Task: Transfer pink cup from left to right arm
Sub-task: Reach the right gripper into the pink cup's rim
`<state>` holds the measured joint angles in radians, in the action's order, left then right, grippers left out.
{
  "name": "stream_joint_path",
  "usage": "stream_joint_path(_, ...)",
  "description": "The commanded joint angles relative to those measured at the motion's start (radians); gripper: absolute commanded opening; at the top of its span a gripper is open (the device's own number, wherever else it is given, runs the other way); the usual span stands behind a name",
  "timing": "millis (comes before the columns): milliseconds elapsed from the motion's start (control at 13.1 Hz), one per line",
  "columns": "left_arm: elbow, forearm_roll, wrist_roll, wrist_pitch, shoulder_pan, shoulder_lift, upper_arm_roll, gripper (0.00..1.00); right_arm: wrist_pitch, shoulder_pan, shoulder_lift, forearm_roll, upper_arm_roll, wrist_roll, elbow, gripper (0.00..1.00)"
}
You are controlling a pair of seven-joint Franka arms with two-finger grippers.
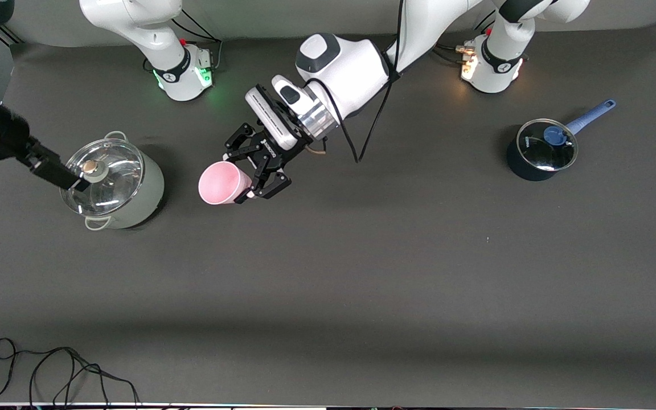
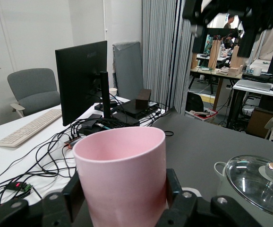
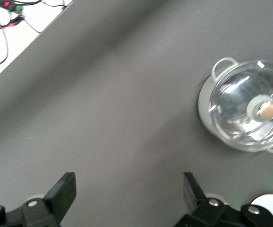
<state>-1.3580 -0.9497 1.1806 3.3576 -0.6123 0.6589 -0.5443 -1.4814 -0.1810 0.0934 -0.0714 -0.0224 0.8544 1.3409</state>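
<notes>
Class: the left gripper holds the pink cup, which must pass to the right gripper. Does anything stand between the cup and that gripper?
Nothing visible blocks it. The left gripper holds the pink cup tilted above bare table. The right gripper hangs open above bare table; the lidded grey-green pot sits off to one side, not between them.

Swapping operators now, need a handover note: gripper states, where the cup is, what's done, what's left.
Left gripper: shut on the pink cup, held tilted in the air, beside the grey-green lidded pot.
Right gripper: open, holding nothing, high above bare table beside that pot; the cup is not between its fingers.
Blue saucepan sits untouched toward the left arm's end of the table.
Done: left arm has the cup lifted.
Left: right gripper takes the cup, left gripper releases.
</notes>
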Motion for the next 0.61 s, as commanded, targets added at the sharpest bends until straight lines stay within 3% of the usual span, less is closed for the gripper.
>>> stream_joint_path(0, 0.016, 0.008, -0.022, 0.016, -0.02, 0.001, 0.018, 0.0, 0.053, -0.09, 0.086, -0.007, -0.005, 0.141, -0.156, 1.0)
stream_joint_path(533, 0.017, 0.006, -0.022, 0.014, -0.02, -0.001, 0.017, 0.0, 0.033, -0.244, 0.158, -0.007, -0.005, 0.426, -0.193, 1.0)
